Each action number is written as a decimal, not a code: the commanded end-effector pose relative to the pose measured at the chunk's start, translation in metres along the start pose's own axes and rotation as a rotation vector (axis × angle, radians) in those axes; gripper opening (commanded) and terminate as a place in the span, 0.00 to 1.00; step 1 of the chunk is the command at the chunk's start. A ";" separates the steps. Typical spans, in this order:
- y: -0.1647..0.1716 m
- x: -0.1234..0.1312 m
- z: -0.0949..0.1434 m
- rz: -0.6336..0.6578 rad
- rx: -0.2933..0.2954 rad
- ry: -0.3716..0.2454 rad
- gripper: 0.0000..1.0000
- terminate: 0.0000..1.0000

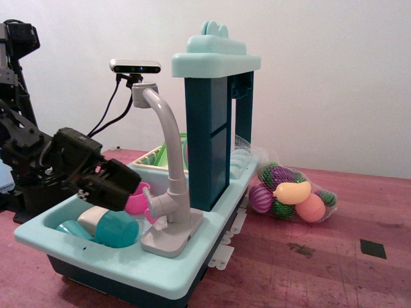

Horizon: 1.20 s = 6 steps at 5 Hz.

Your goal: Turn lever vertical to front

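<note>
The lever (156,205) is a short grey stub low on the grey toy faucet column (177,192). It points left over the teal sink basin (38,226), roughly level. My black gripper (123,186) hangs over the basin, left of the lever and apart from it by a small gap. It holds nothing that I can see. Its jaws read as one dark block, so I cannot tell whether they are open or shut. The tall curved spout (164,122) rises above the column from the flat base plate (170,237).
A teal cup (115,230), a white cup (93,218) and a pink item (136,197) lie in the basin under the gripper. A dark blue tower (209,141) stands right of the faucet. A net bag of toy fruit (292,192) lies on the red table. A camera (135,66) stands behind.
</note>
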<state>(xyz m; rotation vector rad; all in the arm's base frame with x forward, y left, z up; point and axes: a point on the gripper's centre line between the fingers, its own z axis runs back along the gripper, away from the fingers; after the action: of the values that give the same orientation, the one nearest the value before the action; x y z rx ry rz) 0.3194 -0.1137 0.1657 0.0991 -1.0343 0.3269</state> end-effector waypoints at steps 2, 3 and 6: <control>0.010 0.000 0.057 -0.008 0.012 0.043 1.00 0.00; 0.017 0.007 0.088 0.015 0.097 -0.058 1.00 0.00; 0.020 0.018 0.150 0.008 0.288 -0.106 1.00 0.00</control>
<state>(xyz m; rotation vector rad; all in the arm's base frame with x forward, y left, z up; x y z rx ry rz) 0.1977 -0.1270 0.2486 0.3999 -1.0741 0.4554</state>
